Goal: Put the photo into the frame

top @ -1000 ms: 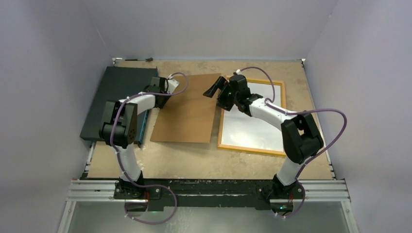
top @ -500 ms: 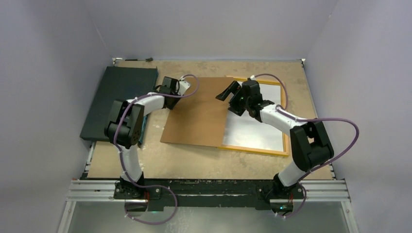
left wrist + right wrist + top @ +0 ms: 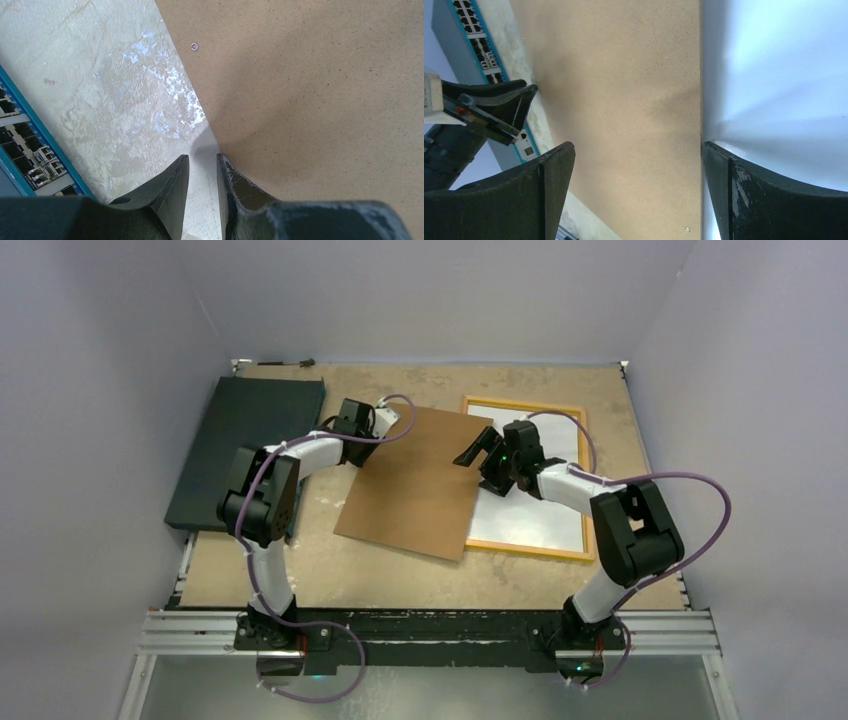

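Observation:
The frame (image 3: 530, 549) lies flat at the right, its orange border showing. The photo (image 3: 535, 515) lies inside it, white side up, also pale in the right wrist view (image 3: 774, 65). The brown backing board (image 3: 415, 485) lies tilted, its right edge over the frame's left side. My right gripper (image 3: 483, 462) is open and empty, straddling the board's right edge (image 3: 638, 150). My left gripper (image 3: 365, 435) sits at the board's far left edge. Its jaws (image 3: 202, 162) are nearly shut with nothing between them, and one finger lies against the board (image 3: 310, 90).
A dark flat slab (image 3: 250, 440) with a blue-edged row of ports (image 3: 25, 150) lies at the far left, close beside the left arm. Grey walls enclose the table on three sides. A rail (image 3: 430, 625) runs along the near edge.
The board has slid right and turned, so it now overlaps the frame's left side. My left gripper followed it right. My right gripper moved right, then a little nearer.

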Controlling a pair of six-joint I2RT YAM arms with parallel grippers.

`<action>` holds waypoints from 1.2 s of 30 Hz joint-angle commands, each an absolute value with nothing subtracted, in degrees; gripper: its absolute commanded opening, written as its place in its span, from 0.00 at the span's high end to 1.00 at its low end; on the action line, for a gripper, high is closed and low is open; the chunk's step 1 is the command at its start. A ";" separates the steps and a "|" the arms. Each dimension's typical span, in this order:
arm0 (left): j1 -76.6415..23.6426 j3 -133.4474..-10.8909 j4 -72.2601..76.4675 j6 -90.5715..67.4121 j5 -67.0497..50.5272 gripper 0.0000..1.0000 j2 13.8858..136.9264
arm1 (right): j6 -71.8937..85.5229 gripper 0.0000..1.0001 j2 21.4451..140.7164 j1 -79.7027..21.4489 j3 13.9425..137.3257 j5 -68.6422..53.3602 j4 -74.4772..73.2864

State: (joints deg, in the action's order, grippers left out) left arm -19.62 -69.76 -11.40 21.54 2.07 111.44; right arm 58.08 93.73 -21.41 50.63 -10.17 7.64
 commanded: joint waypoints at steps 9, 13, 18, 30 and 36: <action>-23.39 -67.47 -20.00 17.40 -8.45 0.74 115.50 | 54.42 0.05 93.68 -21.80 50.75 -14.25 11.85; -23.39 -67.46 -20.05 17.39 -8.30 0.75 115.39 | 53.76 0.06 94.29 -21.75 49.98 -13.94 12.18; -23.42 -67.57 -20.15 17.47 -8.01 0.75 115.06 | 53.36 0.09 95.03 -21.74 49.30 -14.75 13.52; -23.38 -67.61 -19.91 17.26 -7.78 0.75 114.90 | 53.65 0.21 93.94 -21.80 48.97 -15.65 16.36; -23.41 -67.88 -20.09 17.01 -8.08 0.76 114.70 | 57.35 0.28 88.07 -21.77 47.39 -21.83 23.38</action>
